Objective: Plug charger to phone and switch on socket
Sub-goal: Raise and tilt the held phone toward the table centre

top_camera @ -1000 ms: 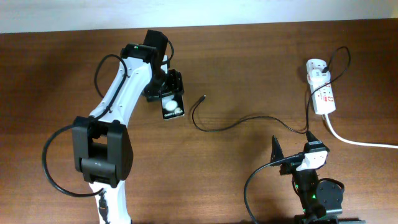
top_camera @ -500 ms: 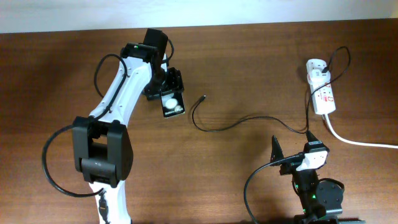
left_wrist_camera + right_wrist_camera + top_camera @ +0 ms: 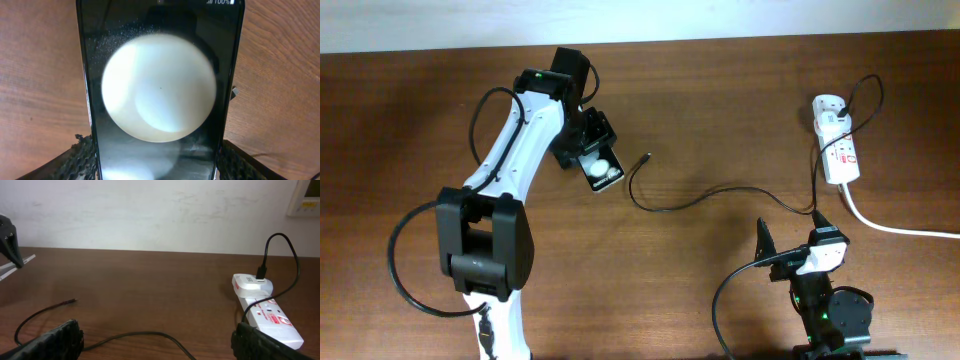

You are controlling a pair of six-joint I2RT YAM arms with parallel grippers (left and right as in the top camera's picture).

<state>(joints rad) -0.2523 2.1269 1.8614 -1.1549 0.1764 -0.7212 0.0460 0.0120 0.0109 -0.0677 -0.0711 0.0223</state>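
The phone is a small black smartphone with white round shapes on its face, held in my left gripper left of the table's middle. In the left wrist view the phone fills the frame between both fingers. The charger cable is thin and black; its connector tip lies just right of the phone, apart from it. The cable runs right to a white adapter on the socket, a white power strip, also in the right wrist view. My right gripper is open and empty near the front edge.
A thick white cord runs from the socket off the right edge. The cable crosses the table in front of my right gripper. A pale wall stands beyond the table's far edge.
My left gripper has turned the phone in place, bringing its end closer to the connector tip. The right arm has not moved.
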